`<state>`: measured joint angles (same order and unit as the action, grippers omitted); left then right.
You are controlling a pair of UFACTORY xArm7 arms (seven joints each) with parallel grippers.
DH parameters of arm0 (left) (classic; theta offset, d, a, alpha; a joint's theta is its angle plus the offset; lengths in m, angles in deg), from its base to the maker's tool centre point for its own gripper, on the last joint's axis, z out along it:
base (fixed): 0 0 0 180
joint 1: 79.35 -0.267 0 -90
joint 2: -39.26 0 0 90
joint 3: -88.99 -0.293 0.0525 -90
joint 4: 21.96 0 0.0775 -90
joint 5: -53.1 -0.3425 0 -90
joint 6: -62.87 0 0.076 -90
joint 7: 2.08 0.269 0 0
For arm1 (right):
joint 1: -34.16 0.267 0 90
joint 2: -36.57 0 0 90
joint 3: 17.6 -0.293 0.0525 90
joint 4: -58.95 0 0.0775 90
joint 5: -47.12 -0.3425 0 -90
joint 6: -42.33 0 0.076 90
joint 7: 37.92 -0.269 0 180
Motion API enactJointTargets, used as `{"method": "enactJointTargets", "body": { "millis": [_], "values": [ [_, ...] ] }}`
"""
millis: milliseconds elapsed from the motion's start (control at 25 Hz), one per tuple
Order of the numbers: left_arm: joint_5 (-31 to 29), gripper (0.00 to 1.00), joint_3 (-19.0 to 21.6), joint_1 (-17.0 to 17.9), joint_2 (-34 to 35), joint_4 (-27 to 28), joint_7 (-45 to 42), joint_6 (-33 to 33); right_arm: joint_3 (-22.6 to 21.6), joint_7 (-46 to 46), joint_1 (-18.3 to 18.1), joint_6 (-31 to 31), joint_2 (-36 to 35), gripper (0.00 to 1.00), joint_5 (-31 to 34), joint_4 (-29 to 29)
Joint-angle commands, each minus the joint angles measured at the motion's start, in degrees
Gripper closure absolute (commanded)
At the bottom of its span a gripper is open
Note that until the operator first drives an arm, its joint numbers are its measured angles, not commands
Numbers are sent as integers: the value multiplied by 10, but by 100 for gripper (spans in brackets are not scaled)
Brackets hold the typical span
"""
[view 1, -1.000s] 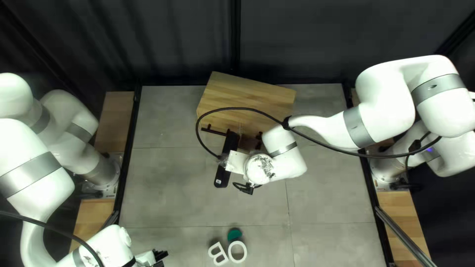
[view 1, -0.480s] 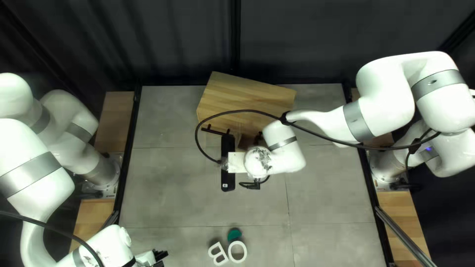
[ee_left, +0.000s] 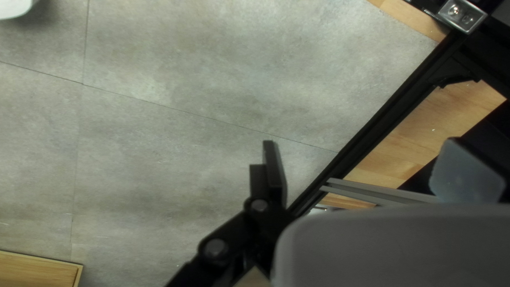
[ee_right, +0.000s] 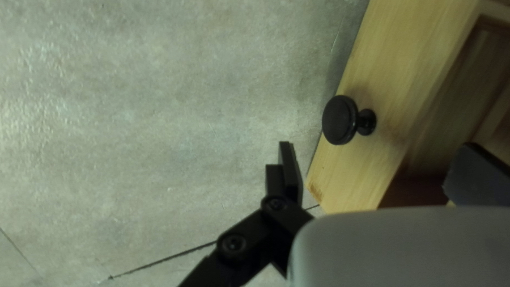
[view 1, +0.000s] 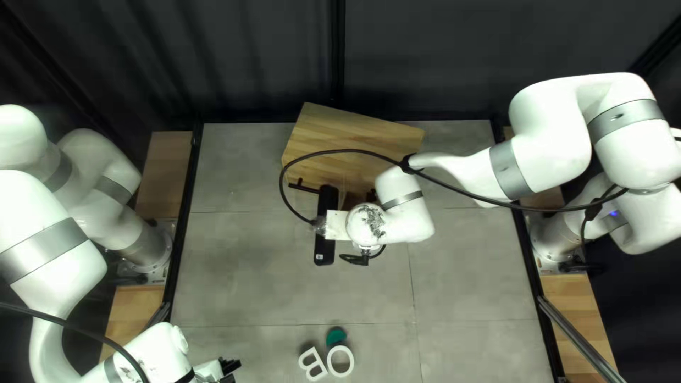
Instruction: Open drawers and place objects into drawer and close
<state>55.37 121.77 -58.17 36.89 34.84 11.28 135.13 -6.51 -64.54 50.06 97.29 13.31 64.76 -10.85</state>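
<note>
At the table's far side in the top left view stands a wooden cabinet (view 1: pixel 355 138); a drawer (view 1: pixel 355 204) stands out from its near face. Over it is my right gripper (view 1: pixel 338 225), fingertips hidden. Its own wrist view shows the right gripper (ee_right: pixel 378 149) open above the pulled-out drawer (ee_right: pixel 390 74), whose black knob (ee_right: pixel 340 120) is ahead of the fingers. White letters B (view 1: pixel 312 364) and O (view 1: pixel 340 361) lie near the front beside a green piece (view 1: pixel 336 336). Left of them my left gripper (view 1: pixel 228 367) is open; in its wrist view the left gripper (ee_left: pixel 369 172) holds nothing.
A black bar handle (view 1: pixel 303 186) sticks out at the cabinet's left. In the left wrist view, a light wooden panel (ee_left: pixel 34 270) and a white object (ee_left: pixel 15 7) show partly, and a dark rail (ee_left: pixel 372 127) edges the table. The right arm's cable loops over the cabinet.
My right gripper has turned a little and shifted slightly toward the cabinet. The left arm, the letters and the green piece have stayed put.
</note>
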Motion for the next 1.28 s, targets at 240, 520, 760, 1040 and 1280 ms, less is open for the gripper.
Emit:
{"method": "enactJointTargets", "body": {
  "millis": [240,520,760,1040,1280],
  "values": [
    [0,0,0,0,0,0,0,0,3,-9,-9,-39,-4,0,-7,19],
    [0,0,0,0,0,0,0,0,4,-17,-13,-47,-7,0,-16,19],
    [0,0,0,0,0,0,0,0,5,-29,-12,-49,-12,0,-19,16],
    [0,0,0,0,0,0,0,0,8,-43,-11,-60,-15,0,-17,23],
    [0,0,0,0,0,0,0,0,10,-49,-13,-70,-13,0,-19,28]
  ]
}}
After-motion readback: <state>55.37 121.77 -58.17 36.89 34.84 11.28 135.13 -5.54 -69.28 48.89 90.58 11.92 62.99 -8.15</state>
